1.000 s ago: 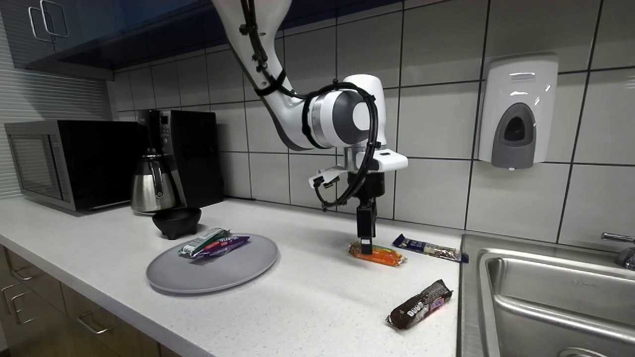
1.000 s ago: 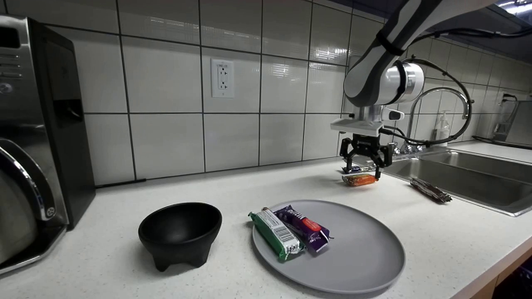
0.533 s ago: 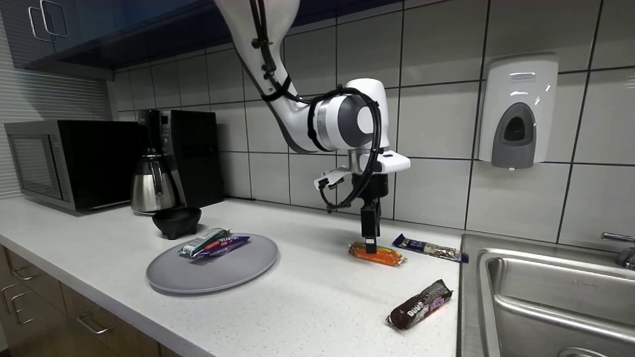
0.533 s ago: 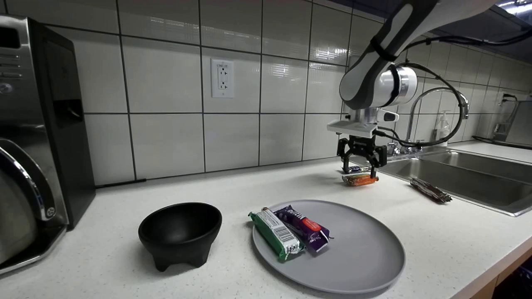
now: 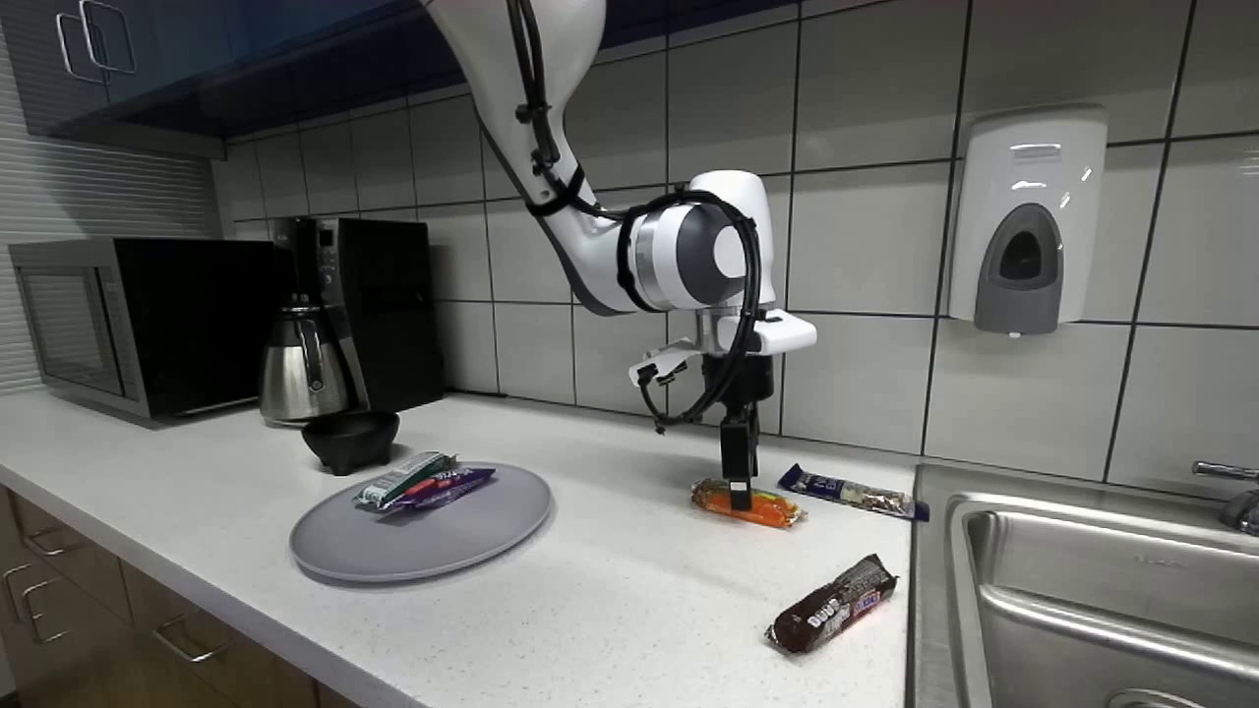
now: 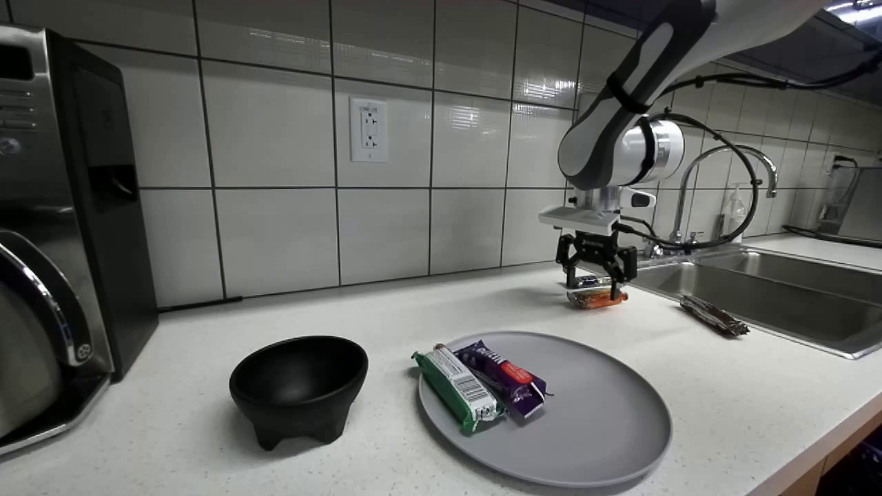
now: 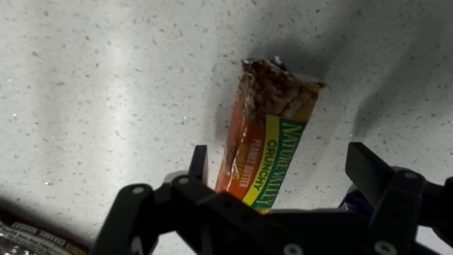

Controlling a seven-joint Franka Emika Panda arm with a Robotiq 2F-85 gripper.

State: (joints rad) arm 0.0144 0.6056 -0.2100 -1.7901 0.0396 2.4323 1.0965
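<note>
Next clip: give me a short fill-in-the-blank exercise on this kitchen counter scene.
In the wrist view, the orange bar between the open fingers reads NATURE ____.
The green bar and the purple bar lie on a ____ plate.
The bowl near the plate is ____.
Missing words: VALLEY; gray; black.

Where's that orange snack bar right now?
In an exterior view, the orange snack bar lies right of the gray plate, under the open claw, near the blue-wrapped bar.
</note>
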